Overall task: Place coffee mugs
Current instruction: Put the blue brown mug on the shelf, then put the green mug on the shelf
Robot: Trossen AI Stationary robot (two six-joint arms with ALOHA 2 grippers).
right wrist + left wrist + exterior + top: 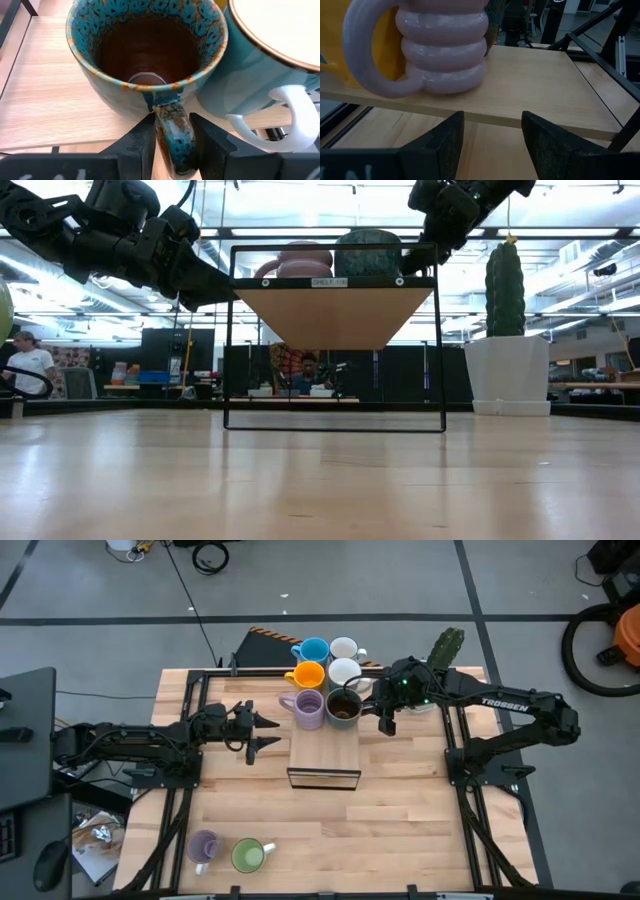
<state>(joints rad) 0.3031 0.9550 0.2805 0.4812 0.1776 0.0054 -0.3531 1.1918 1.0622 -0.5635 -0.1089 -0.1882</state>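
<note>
Brown-glazed mug point(344, 707) sits on the wooden shelf point(322, 750), its handle pinched by the right gripper point(172, 142); five more crowd at twelve o'clock. Lavender mug point(203, 847) and green mug point(249, 856) wait at seven o'clock. Left gripper point(262, 731) hovers, spread.

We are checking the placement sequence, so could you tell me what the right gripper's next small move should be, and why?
Probably open the fingers. The right gripper clasps the dark brown mug's handle, and that mug already appears to sit on the shelf beside the lavender mug.
</note>
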